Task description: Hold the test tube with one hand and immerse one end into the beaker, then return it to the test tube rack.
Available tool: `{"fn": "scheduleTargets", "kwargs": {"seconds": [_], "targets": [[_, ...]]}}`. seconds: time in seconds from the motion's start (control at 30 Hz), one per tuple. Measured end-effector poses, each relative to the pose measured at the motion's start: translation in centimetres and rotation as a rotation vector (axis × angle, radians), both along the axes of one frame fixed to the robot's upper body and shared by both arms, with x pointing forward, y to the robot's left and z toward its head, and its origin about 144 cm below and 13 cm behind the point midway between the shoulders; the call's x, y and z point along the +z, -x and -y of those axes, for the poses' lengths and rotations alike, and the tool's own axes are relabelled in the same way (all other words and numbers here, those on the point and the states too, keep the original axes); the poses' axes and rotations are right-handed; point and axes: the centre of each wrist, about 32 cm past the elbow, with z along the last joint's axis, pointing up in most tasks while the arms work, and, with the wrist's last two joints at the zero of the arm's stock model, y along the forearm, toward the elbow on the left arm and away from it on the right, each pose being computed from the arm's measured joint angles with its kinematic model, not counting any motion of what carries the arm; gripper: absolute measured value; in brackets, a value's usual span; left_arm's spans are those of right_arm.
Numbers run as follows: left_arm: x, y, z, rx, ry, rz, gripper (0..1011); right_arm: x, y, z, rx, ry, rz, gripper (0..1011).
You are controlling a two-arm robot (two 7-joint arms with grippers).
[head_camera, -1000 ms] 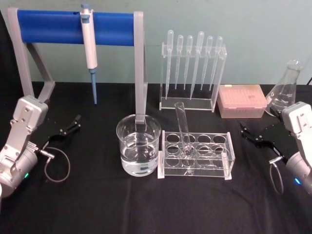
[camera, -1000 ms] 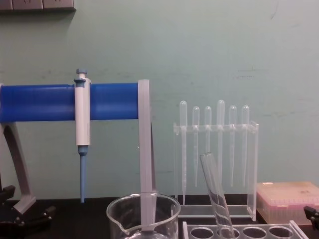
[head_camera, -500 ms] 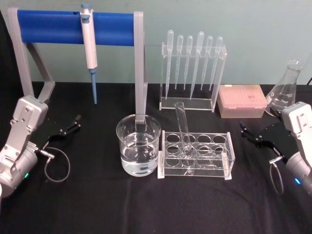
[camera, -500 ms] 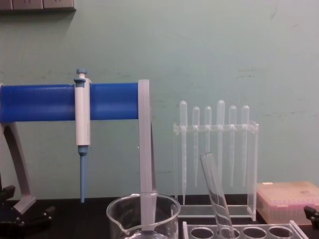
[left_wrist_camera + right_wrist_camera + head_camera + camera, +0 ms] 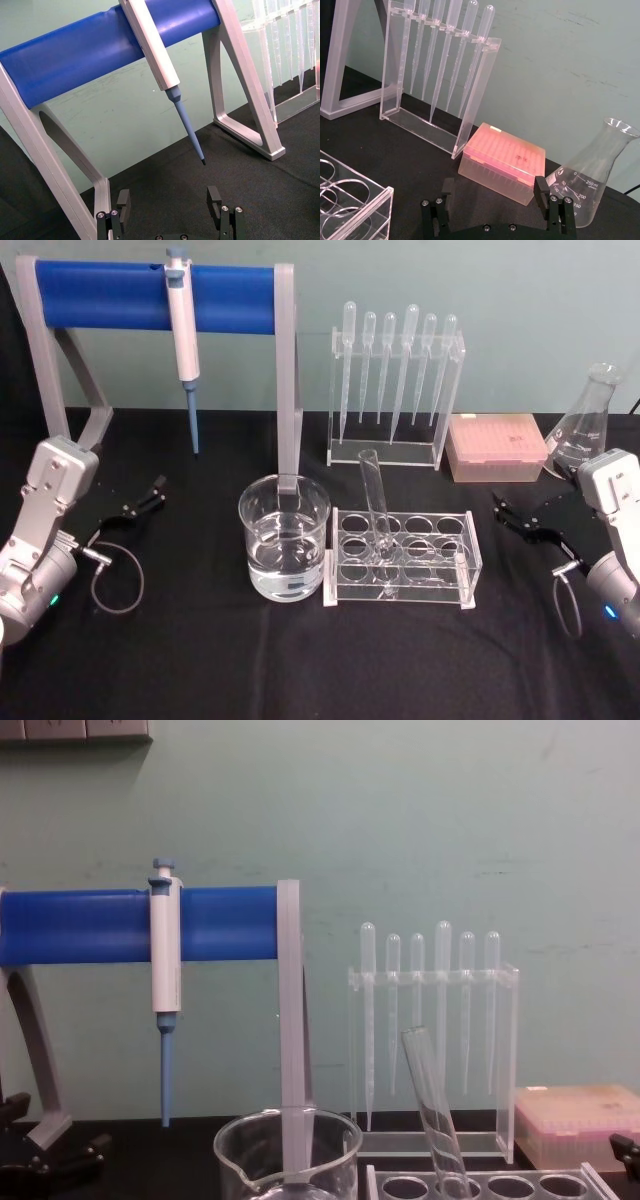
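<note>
The test tube (image 5: 375, 505) leans in a clear acrylic rack (image 5: 455, 565) at the table's middle, its open rim up; in the chest view the test tube (image 5: 435, 1115) tilts left. The beaker (image 5: 284, 537), part full of clear liquid, stands just left of the rack; its rim shows as beaker (image 5: 288, 1145). My left gripper (image 5: 140, 502) rests open at the left, far from the tube; its wrist view shows the left gripper (image 5: 168, 200) with jaws wide apart. My right gripper (image 5: 520, 515) sits open at the right, seen as right gripper (image 5: 492, 192) holding nothing.
A white-and-blue pipettor (image 5: 182, 335) hangs on a blue-barred stand (image 5: 110, 295) at the back left. A rack of plastic pipettes (image 5: 395, 380), a pink tip box (image 5: 497, 447) and a conical flask (image 5: 585, 425) stand along the back right.
</note>
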Motion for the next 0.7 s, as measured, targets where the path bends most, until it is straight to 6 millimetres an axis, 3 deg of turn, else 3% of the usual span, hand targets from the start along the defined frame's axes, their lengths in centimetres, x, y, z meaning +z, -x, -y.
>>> {"fn": "scheduleTargets", "kwargs": {"seconds": [0.37, 0.7], "targets": [[0.0, 0.0, 0.0, 0.000, 0.000, 0.000, 1000, 0.6, 0.9, 0.1, -0.001, 0.013, 0.020, 1002], [0.0, 0.0, 0.0, 0.000, 0.000, 0.000, 1000, 3.2, 5.2, -0.5, 0.035, 0.020, 0.037, 1002]]}}
